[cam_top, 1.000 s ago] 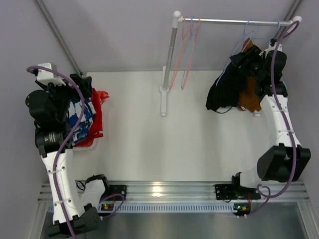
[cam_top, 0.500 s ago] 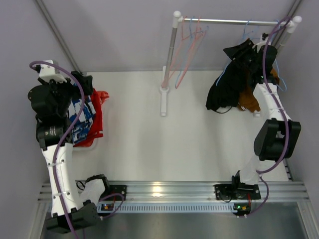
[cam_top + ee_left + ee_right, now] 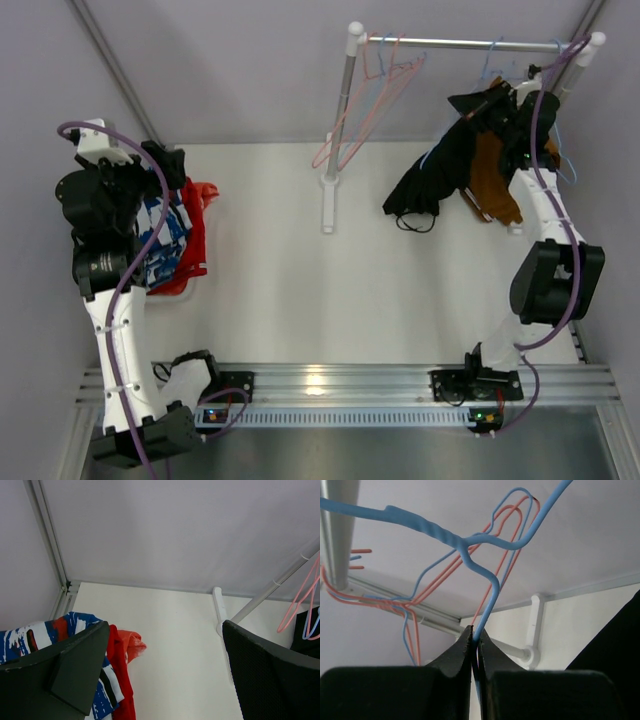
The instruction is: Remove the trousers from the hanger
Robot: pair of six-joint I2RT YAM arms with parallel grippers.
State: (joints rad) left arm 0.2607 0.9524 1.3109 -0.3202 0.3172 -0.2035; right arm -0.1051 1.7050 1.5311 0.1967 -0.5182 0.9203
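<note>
White table (image 3: 300, 300) w/ trouser pile (image 3: 192, 250) at left, rack post (image 3: 341, 110) mid-rear

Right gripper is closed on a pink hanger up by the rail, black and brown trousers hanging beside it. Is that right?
Not quite. The hanger pinched in the right gripper is blue, not pink; the right wrist view shows it. The rest stands: closed, up by the rail, with black trousers and brown trousers hanging beside it.

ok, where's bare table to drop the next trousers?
Bare: the table between the clothes pile and the rack post, forward to the front rail. Crowded: left edge at the pile; right rear, where black trousers and brown trousers hang.
</note>
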